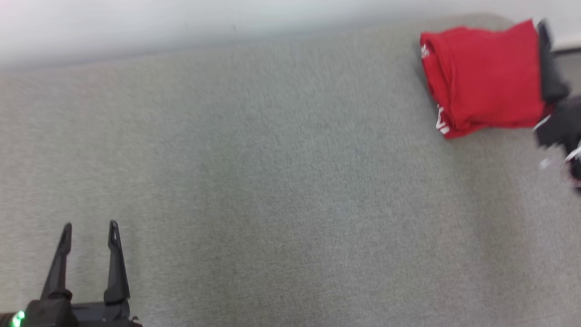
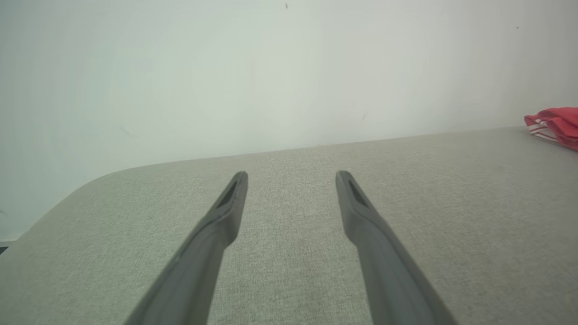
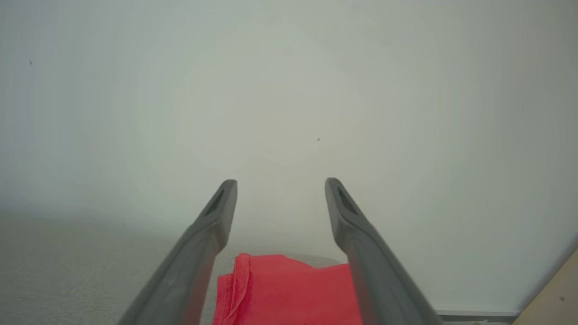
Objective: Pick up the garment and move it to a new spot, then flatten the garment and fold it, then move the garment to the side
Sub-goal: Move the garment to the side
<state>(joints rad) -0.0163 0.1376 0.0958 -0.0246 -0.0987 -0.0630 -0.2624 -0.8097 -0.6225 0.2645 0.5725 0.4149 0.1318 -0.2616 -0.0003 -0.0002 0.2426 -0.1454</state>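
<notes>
Red garment (image 1: 485,77) lies folded in a compact bundle at the far right of the grey padded surface (image 1: 272,172), consistent with the final set-aside step. Right gripper (image 3: 280,183) stands at the bundle's right edge, fingers wide, gripping nothing; judged a release position. Left gripper (image 1: 90,225) sits near left, fingers wide, empty, well apart from the work.

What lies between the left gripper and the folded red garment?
Nothing but bare grey cushion surface separates the left gripper from the red garment. The head view shows the whole stretch, and the left wrist view agrees.
</notes>
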